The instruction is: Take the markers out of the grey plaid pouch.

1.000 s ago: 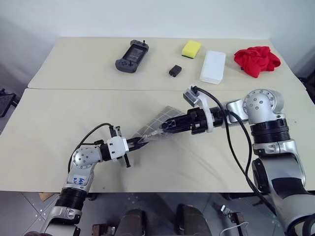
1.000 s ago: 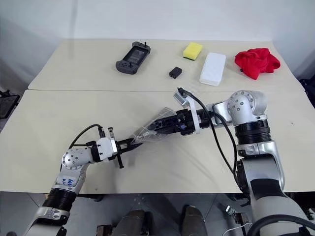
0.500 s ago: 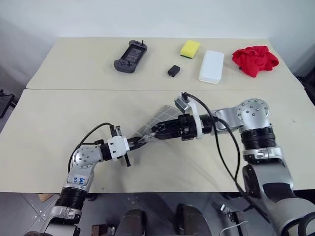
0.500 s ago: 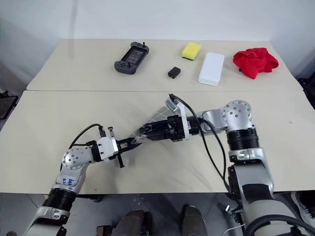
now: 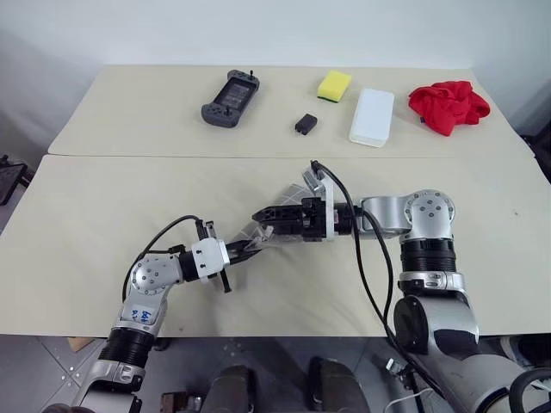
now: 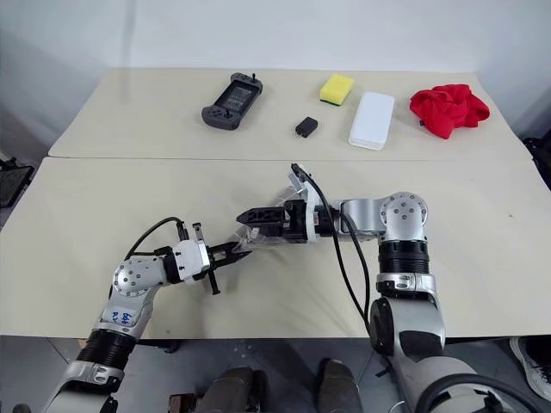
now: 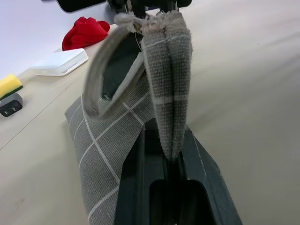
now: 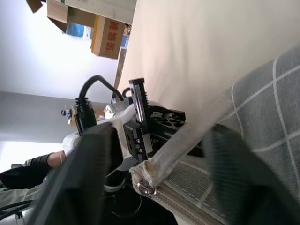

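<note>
Our left gripper [image 5: 247, 251] is clamped tight on one end of the grey plaid pouch [image 7: 112, 136]; the left wrist view shows the folded fabric edge pinched between its 2 fingers [image 7: 197, 159], holding that end up off the near table [image 5: 77, 224]. Our right gripper [image 5: 269, 214] sits at the pouch's upper edge, next to the mouth, its jaws parted about halfway with the zip seam running between them in the right wrist view. We cannot tell whether they grip anything. The pouch slopes between the 2 grippers, its mouth zipped shut.

No marker is visible, on the table or in either gripper, so we judge both are inside and the task barely begun: closed pouch, nothing extracted.

On the far table lie a game controller [image 5: 230, 87], a small black adapter [image 5: 305, 124], a yellow sponge [image 5: 334, 84], a white box [image 5: 372, 116] and a red cloth [image 5: 448, 105].
</note>
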You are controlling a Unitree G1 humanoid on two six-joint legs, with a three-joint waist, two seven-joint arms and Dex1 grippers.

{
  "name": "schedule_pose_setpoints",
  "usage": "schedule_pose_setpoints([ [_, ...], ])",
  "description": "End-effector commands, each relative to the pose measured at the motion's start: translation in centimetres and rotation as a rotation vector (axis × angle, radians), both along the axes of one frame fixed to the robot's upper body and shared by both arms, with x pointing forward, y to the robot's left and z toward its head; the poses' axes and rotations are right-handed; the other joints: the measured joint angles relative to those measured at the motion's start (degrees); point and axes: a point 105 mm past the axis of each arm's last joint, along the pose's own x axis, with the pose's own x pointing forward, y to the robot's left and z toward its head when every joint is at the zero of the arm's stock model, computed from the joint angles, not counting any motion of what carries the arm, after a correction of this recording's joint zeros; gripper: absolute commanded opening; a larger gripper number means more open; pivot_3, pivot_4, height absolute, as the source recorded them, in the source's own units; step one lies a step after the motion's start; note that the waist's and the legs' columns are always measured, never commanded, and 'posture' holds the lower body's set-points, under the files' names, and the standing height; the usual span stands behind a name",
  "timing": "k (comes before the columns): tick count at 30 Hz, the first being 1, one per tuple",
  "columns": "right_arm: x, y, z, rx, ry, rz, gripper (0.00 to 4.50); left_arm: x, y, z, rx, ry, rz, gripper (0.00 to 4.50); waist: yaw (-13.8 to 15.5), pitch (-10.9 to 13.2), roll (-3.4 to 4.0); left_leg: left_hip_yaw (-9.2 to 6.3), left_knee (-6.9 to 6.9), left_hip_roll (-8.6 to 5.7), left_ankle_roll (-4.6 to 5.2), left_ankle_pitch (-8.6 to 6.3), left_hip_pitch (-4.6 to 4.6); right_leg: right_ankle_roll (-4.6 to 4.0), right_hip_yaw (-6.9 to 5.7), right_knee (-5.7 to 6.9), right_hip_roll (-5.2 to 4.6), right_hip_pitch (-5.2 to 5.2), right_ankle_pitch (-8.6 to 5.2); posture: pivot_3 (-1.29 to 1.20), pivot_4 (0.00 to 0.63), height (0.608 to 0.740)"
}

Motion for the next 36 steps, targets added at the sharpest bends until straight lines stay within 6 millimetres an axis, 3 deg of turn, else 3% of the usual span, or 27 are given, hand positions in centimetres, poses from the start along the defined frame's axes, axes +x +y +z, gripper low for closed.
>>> schedule_pose_setpoints([
  [1, -0.3, -0.1, 1.4, 0.059, -0.049, 0.015, 1.58, -0.2, -0.2, 0.7, -0.03, -0.02, -0.004, 0.0, 0.0, 0.0, 0.0, 0.0, 0.0, 0.0, 0.0, 0.0, 0.0, 0.0, 0.0, 0.0, 0.0, 0.0, 0.0, 0.0, 0.15, 0.74],
  [5, -0.2, 0.1, 2.0, 0.096, -0.07, 0.01, 0.2, -0.1, -0.2, 0.8, -0.036, -0.019, 0.0, 0.0, 0.0, 0.0, 0.0, 0.0, 0.0, 0.0, 0.0, 0.0, 0.0, 0.0, 0.0, 0.0, 0.0, 0.0, 0.0, 0.0, 0.15, 0.74],
  [6, -0.2, 0.1, 2.2, 0.11, -0.075, 0.005, 0.04, -0.1, -0.2, 0.8, -0.038, -0.018, 0.0, 0.0, 0.0, 0.0, 0.0, 0.0, 0.0, 0.0, 0.0, 0.0, 0.0, 0.0, 0.0, 0.0, 0.0, 0.0, 0.0, 0.0, 0.15, 0.74],
  [14, 1.2, -1.3, 3.6, 0.199, -0.136, -0.092, 0.04, -0.3, -0.1, 2.5, -0.195, 0.145, -0.032, 0.0, -0.1, 0.0, 0.0, -0.05, 0.0, 0.08, 0.0, 0.0, 0.0, 0.0, 0.02, 0.0, 0.0, 0.0, 0.0, 0.0, 0.15, 0.74],
  [19, 2.0, -3.9, 5.7, 0.272, -0.214, -0.158, 0.04, -0.9, 0.4, 4.3, -0.43, 0.444, -0.095, 0.0, 0.0, 0.0, 0.0, -0.23, 0.0, 0.19, 0.0, 0.0, 0.0, 0.0, 0.06, 0.0, 0.0, 0.0, 0.0, 0.0, 0.15, 0.74],
  [26, 3.7, -9.2, 8.8, 0.299, -0.34, -0.307, 0.04, -1.0, 2.8, 4.2, -0.584, 0.666, -0.079, 0.0, -0.3, 0.0, 0.0, -0.21, -0.02, 0.12, 0.0, 0.0, 0.02, 0.0, 0.08, -0.02, 0.04, 0.0, 0.0, 0.0, 0.15, 0.74],
  [36, 6.0, -14.1, 7.8, 0.224, -0.392, -0.509, 0.04, -1.5, 3.5, 3.9, -0.592, 0.753, -0.099, 0.0, -0.2, 0.0, -0.01, 0.23, -0.03, 0.05, 0.0, 0.0, 0.03, 0.0, 0.13, -0.09, 0.12, 0.0, 0.0, 0.0, 0.15, 0.74],
])
